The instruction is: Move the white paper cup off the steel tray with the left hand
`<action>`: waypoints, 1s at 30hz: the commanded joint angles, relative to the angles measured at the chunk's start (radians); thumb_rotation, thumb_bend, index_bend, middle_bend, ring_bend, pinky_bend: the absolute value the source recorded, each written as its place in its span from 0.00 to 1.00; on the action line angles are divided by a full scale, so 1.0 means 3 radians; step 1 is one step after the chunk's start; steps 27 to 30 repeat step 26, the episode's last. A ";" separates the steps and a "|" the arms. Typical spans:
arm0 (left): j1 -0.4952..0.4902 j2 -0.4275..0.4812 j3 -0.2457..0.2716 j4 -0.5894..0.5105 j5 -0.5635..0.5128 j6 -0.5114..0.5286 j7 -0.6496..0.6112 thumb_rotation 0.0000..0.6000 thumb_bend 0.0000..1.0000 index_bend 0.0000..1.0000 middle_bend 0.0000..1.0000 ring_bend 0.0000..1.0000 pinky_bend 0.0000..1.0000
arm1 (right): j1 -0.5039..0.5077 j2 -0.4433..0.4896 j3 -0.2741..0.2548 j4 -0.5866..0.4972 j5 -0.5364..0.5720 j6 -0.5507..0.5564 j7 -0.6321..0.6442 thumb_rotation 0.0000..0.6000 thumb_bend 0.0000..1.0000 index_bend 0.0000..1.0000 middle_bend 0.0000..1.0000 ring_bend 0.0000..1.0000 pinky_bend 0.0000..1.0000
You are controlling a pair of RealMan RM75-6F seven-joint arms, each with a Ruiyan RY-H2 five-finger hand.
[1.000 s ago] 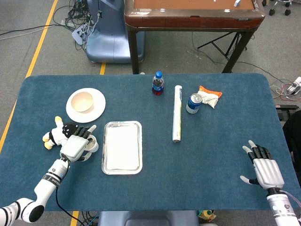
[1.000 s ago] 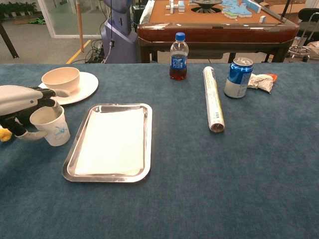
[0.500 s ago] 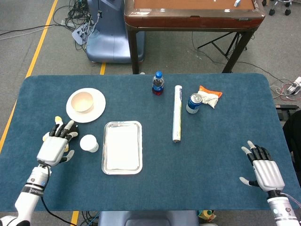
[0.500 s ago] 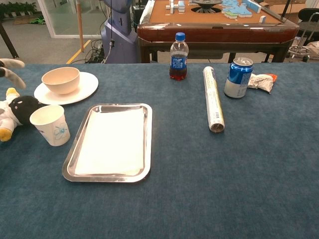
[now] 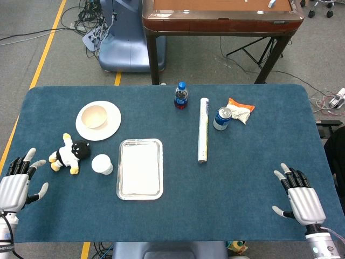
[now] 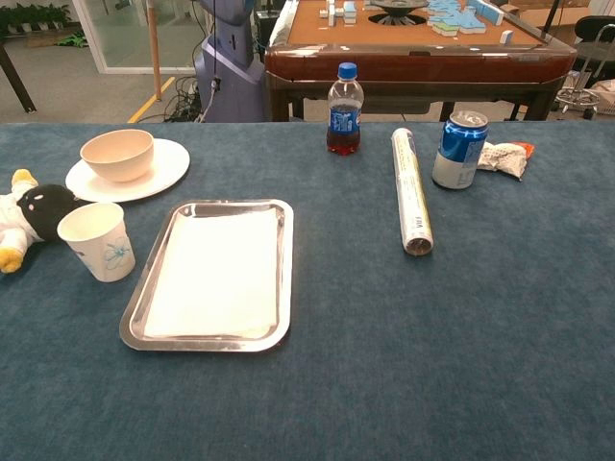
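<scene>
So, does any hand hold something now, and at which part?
Nothing is held. The left hand and the right hand are both open and empty; the white paper cup stands free beside the steel tray.

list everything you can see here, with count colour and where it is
paper cup: 1, white, on the cloth left of the tray
steel tray: 1, silver, centre-left
bowl: 1, cream, on the plate
plate: 1, white, far left
plush toy: 1, black, white and yellow, beside the cup
bottle: 1, blue cap, dark drink, far centre
roll: 1, white, right of the tray
can: 1, blue, beside the roll
snack packet: 1, orange and white, behind the can
table: 1, blue cloth
left hand: 1, open, near left edge
right hand: 1, open, near right
</scene>
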 commanded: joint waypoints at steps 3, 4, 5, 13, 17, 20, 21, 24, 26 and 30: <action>0.0113 -0.0049 0.0027 0.0154 0.0114 0.0066 -0.0248 1.00 0.32 0.21 0.00 0.00 0.00 | -0.0035 -0.0018 -0.0022 -0.0002 -0.0054 0.0049 -0.0021 1.00 0.20 0.00 0.00 0.00 0.00; 0.0127 -0.0031 0.0020 0.0147 0.0104 0.0050 -0.0304 1.00 0.32 0.21 0.00 0.00 0.00 | -0.0038 -0.0018 -0.0023 0.0001 -0.0062 0.0054 -0.0022 1.00 0.20 0.00 0.00 0.00 0.00; 0.0134 -0.0009 0.0007 0.0137 0.0113 0.0057 -0.0337 1.00 0.32 0.21 0.00 0.00 0.00 | -0.0038 -0.0016 -0.0023 0.0006 -0.0070 0.0054 -0.0021 1.00 0.20 0.00 0.00 0.00 0.00; 0.0209 0.0041 -0.0021 0.0185 0.0188 0.0068 -0.0473 1.00 0.32 0.19 0.00 0.00 0.00 | -0.0060 0.0030 0.0033 0.0030 0.0002 0.0078 0.0119 1.00 0.20 0.00 0.00 0.00 0.00; 0.0209 0.0058 -0.0030 0.0144 0.0267 0.0074 -0.0422 1.00 0.32 0.10 0.00 0.00 0.00 | -0.0073 0.0043 0.0030 0.0028 -0.0044 0.0112 0.0131 1.00 0.20 0.00 0.00 0.00 0.00; 0.0219 0.0057 -0.0022 0.0130 0.0294 0.0053 -0.0376 1.00 0.32 0.08 0.00 0.00 0.00 | -0.0073 0.0042 0.0029 0.0032 -0.0052 0.0103 0.0126 1.00 0.20 0.00 0.00 0.00 0.00; 0.0223 0.0059 -0.0026 0.0121 0.0290 0.0047 -0.0369 1.00 0.32 0.07 0.00 0.00 0.00 | -0.0073 0.0042 0.0029 0.0033 -0.0049 0.0097 0.0128 1.00 0.20 0.00 0.00 0.00 0.00; 0.0231 0.0036 -0.0056 0.0116 0.0274 0.0049 -0.0325 1.00 0.32 0.02 0.00 0.00 0.00 | -0.0073 0.0044 0.0026 0.0033 -0.0053 0.0085 0.0133 1.00 0.20 0.00 0.00 0.00 0.00; 0.0233 0.0026 -0.0064 0.0112 0.0281 0.0041 -0.0296 1.00 0.32 0.00 0.00 0.00 0.00 | -0.0078 0.0045 0.0028 0.0032 -0.0060 0.0095 0.0133 1.00 0.20 0.00 0.00 0.00 0.00; 0.0233 0.0026 -0.0064 0.0112 0.0281 0.0041 -0.0296 1.00 0.32 0.00 0.00 0.00 0.00 | -0.0078 0.0045 0.0028 0.0032 -0.0060 0.0095 0.0133 1.00 0.20 0.00 0.00 0.00 0.00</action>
